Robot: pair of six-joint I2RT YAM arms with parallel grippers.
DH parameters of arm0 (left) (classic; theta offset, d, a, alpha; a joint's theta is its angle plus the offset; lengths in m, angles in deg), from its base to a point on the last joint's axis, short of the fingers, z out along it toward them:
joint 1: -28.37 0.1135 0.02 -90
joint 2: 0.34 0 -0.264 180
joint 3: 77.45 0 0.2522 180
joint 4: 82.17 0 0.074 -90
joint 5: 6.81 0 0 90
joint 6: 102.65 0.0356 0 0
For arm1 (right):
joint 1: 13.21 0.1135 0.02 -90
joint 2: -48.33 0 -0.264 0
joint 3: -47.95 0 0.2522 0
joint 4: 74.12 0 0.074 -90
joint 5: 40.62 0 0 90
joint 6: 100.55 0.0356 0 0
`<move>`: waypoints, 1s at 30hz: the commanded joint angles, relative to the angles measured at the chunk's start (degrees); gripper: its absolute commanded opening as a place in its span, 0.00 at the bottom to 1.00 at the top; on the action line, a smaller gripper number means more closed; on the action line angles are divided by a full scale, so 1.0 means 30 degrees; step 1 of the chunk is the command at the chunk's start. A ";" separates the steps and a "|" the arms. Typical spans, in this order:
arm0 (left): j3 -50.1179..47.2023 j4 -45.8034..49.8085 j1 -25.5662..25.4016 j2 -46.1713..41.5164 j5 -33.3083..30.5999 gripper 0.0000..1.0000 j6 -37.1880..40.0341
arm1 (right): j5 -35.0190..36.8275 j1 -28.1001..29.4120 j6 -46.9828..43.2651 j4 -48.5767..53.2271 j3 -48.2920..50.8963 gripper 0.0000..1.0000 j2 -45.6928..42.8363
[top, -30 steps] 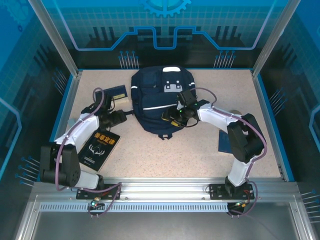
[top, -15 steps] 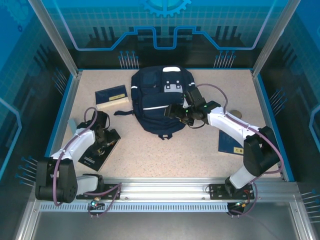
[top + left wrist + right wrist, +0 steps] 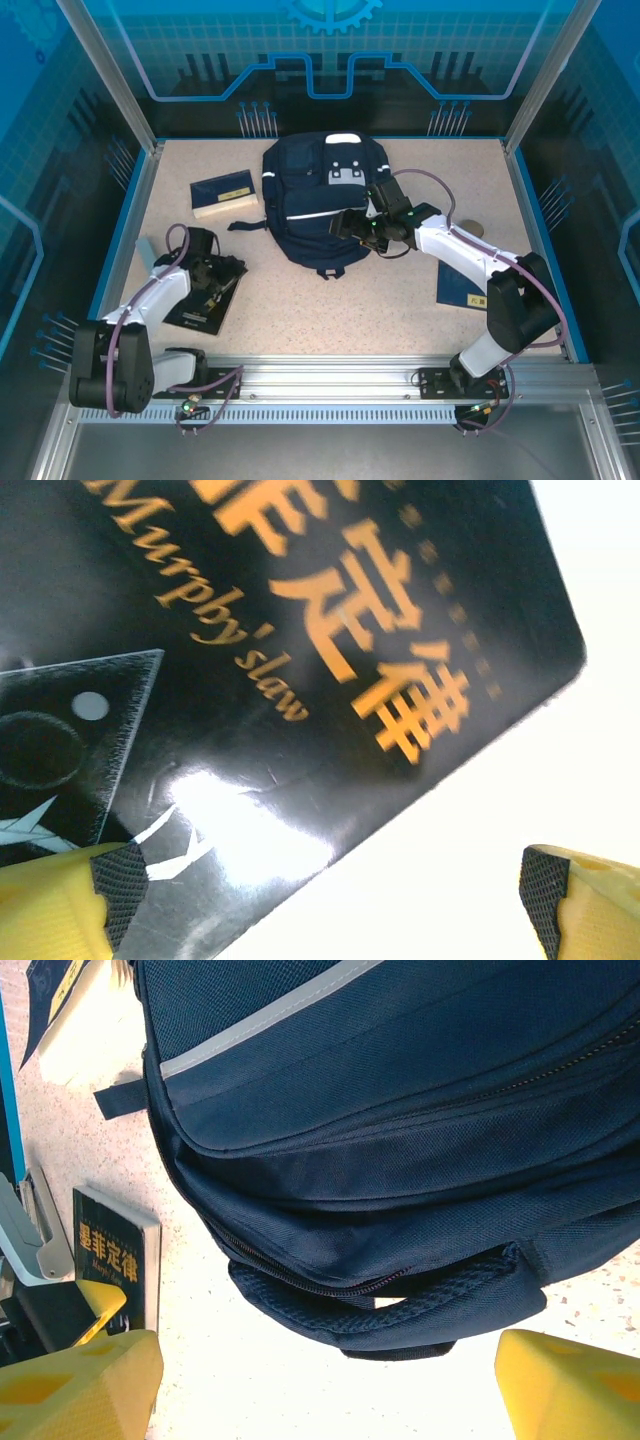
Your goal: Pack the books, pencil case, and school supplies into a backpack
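Note:
The navy backpack (image 3: 315,200) lies flat mid-table, its top loop (image 3: 400,1305) toward the near edge. My right gripper (image 3: 350,226) hovers open at the backpack's lower right, and in the right wrist view the right gripper (image 3: 325,1380) has the loop just ahead of its yellow fingers. My left gripper (image 3: 215,285) is open low over a black book (image 3: 200,305) with orange lettering (image 3: 300,630); the left gripper (image 3: 330,885) straddles that book's edge, grasping nothing. A second book (image 3: 225,195) lies left of the backpack, and a third (image 3: 465,290) lies at the right.
A light blue-grey stapler lies by the left wall. A tan round object (image 3: 470,228) peeks out behind the right forearm. A black strap (image 3: 245,224) trails from the backpack's left side. Bare tabletop (image 3: 340,310) stretches between the arms.
The left arm pulled back from the far-left book to the near black book and opened fully. The right arm stretched out and its jaws widened beside the backpack.

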State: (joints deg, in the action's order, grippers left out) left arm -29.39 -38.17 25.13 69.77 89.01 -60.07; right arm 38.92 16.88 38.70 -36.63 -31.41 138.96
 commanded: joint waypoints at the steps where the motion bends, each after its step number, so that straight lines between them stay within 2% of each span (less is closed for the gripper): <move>1: -0.0732 -0.2601 -0.1750 0.1066 0.4286 0.99 -0.2422 | 0.0447 0.0408 0.0134 0.0550 -0.0105 0.87 -0.0393; 9: 0.0347 -0.5439 -0.5688 0.3486 0.4138 0.98 -0.5202 | 0.0856 0.0691 0.0138 0.0790 -0.0013 0.87 -0.0385; 14: 0.1708 -0.4034 -0.5971 0.2822 0.3395 0.98 -0.4403 | 0.1669 0.1249 -0.0287 0.1359 -0.0399 0.86 -0.0382; 17: 0.3064 -0.1591 -0.5267 0.2036 0.2517 0.99 -0.2468 | 0.3116 0.2449 -0.1104 0.2132 -0.1279 0.85 -0.0158; 20: 0.3720 0.0597 -0.3458 0.1271 0.2115 0.99 -0.0536 | 0.3918 0.3903 -0.1758 0.2875 -0.2575 0.84 0.0803; 26: 0.3070 0.2331 0.0589 0.0098 0.1910 0.99 0.2292 | 0.4683 0.6777 -0.2370 0.3966 -0.5414 0.77 0.3952; 30: 0.2586 0.2622 0.1676 0.0511 0.2045 0.99 0.2913 | 0.4200 0.7722 -0.2211 0.4489 -0.7153 0.71 0.6258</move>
State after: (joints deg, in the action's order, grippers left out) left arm -19.99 -34.98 28.73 70.95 95.42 -55.90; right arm 50.94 38.69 32.85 -27.06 -49.62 153.62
